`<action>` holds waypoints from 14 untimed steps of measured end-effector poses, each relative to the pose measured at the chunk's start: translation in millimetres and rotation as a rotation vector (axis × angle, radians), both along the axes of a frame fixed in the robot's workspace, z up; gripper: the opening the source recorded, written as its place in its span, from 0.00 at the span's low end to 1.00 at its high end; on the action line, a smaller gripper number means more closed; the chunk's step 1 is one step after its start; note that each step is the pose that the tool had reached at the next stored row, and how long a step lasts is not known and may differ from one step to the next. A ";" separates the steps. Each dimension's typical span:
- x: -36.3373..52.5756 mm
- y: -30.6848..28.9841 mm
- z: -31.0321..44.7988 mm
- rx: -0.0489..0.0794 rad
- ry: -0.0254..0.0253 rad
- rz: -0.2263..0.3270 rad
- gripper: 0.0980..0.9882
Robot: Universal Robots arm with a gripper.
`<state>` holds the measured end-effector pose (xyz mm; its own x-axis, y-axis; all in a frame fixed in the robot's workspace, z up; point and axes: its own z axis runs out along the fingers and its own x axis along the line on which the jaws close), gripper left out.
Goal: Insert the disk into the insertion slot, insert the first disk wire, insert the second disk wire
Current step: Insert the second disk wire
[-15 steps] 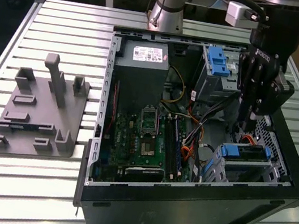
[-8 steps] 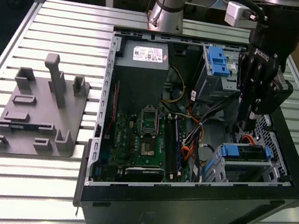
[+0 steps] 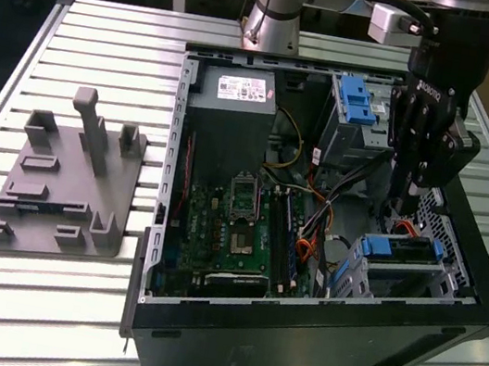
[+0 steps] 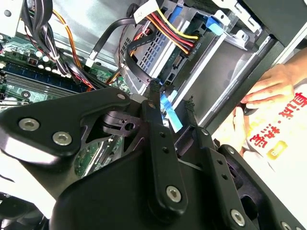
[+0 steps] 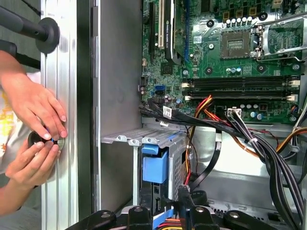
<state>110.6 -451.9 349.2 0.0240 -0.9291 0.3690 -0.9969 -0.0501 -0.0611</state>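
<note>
The disk [image 3: 399, 249], in its blue carrier [image 5: 154, 165], sits inside the insertion slot [image 3: 406, 281], a grey perforated cage [image 5: 144, 138] at the case's near corner on the exterior view's right. My gripper [image 3: 400, 207] hangs just above the cage's inner end. In the second wrist view the gripper [image 4: 171, 97] stands narrowly apart around the end of a black wire [image 4: 132, 57] with a blue tab [image 4: 170, 114]. A plug with red, yellow and black wires [image 4: 184, 50] rests against the disk's end.
A taller bay with a blue latch [image 3: 356, 103] stands behind the gripper. Loose cable bundles [image 5: 230, 127] cross between the motherboard [image 3: 228, 227] and the cage. A person's hands [image 5: 38, 124] rest at the table edge beside the case. A grey fixture plate [image 3: 62, 181] lies on the exterior view's left.
</note>
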 end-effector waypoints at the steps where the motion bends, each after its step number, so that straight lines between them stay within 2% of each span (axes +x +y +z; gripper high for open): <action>1: 0.1 0.0 -0.1 0.000 -0.0001 0.000 0.29; 7: 0.3 0.0 -0.8 -0.006 -0.0006 0.000 0.29; 14: 0.5 0.4 -1.3 -0.025 -0.0006 0.000 0.29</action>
